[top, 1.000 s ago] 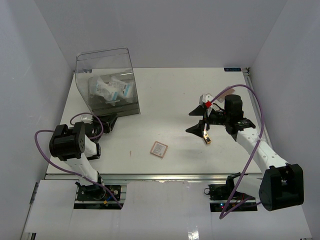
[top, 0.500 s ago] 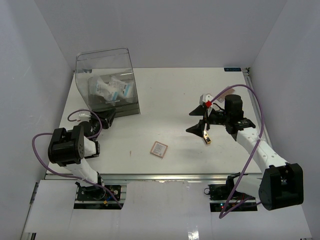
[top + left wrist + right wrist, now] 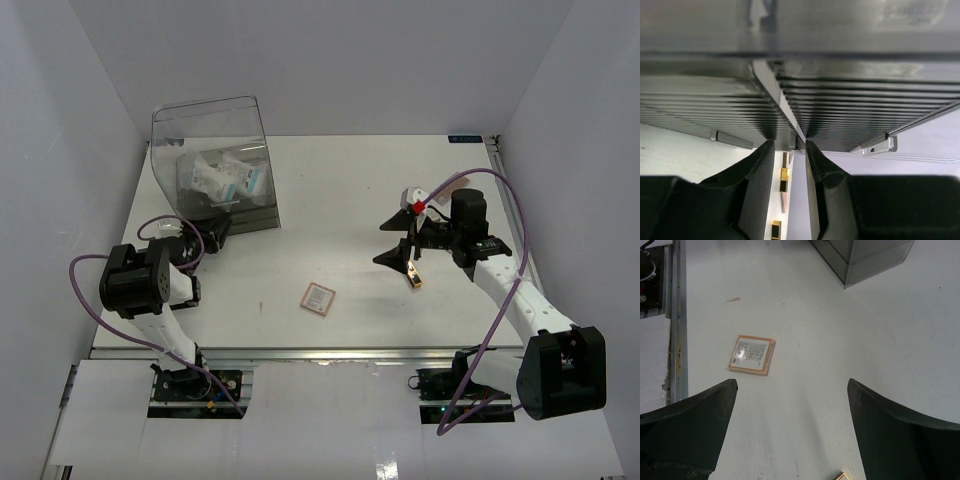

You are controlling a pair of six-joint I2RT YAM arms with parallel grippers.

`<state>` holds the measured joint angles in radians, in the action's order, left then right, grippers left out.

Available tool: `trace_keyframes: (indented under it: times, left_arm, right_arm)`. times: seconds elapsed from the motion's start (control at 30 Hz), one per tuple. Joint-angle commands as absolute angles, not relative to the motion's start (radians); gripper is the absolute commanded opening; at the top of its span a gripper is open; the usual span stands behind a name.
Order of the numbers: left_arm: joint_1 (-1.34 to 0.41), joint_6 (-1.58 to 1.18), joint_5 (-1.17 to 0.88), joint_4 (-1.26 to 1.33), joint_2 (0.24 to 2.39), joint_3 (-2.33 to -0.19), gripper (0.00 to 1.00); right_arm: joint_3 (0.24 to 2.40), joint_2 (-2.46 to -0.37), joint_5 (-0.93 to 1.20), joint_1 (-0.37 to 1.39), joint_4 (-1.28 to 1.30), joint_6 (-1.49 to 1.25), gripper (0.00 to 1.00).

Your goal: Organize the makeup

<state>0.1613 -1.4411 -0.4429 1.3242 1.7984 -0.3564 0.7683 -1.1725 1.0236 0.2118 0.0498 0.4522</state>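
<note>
White walls (image 3: 320, 60) close in a white table (image 3: 340, 180) on three sides.

At the left, the left gripper (image 3: 790, 145) has its jaws drawn close together, and a thin edge of the clear box (image 3: 210, 130) runs down between the tips. Whether they actually pinch that edge cannot be told. The ribbed wall of the box fills the view above the fingers (image 3: 757, 190). From above, this gripper sits at the near bottom edge of the box, which stands at the far left of the table. Inside the box lie clear packets (image 3: 222, 178) with white and blue labels.

At the right, the right gripper (image 3: 791, 385) has its jaws spread wide and holds nothing. It hangs over bare table and points left. A small gold tube (image 3: 413, 277) lies on the table just near of it, and only the tube's tip shows at the bottom of the right wrist view. Further left, near the middle of the front edge, a flat pink square palette (image 3: 751, 354) lies on the table, well apart from both grippers and from the box.
</note>
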Motion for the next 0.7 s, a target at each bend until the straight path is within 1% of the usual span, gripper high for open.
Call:
trace_keyframes:
  times: [0.0,0.17,0.43,0.57,0.67]
  left_arm:
    - [0.169,-1.437,-0.428,1.563,1.799,-0.396,0.38]
    - [0.172,-1.433,-0.427,1.553,1.815,-0.403,0.30]
    - [0.181,-1.454,-0.452,1.623,1.859,-0.383,0.06]
    - [0.181,-1.474,-0.472,1.670,1.859,-0.345,0.00]
    - [0.182,-1.490,-0.482,1.708,1.839,-0.294,0.00]
  right_arm:
    - [0.761,-1.169,1.054,0.204,0.026,0.457,0.97]
    - [0.761,-1.169,1.055,0.201,0.026,0.456,0.97]
    - [0.761,-1.169,1.057,0.196,0.026,0.454,0.97]
    - [0.761,-1.170,1.057,0.195,0.026,0.454,0.97]
    - [0.759,-1.170,1.057,0.195,0.026,0.454,0.97]
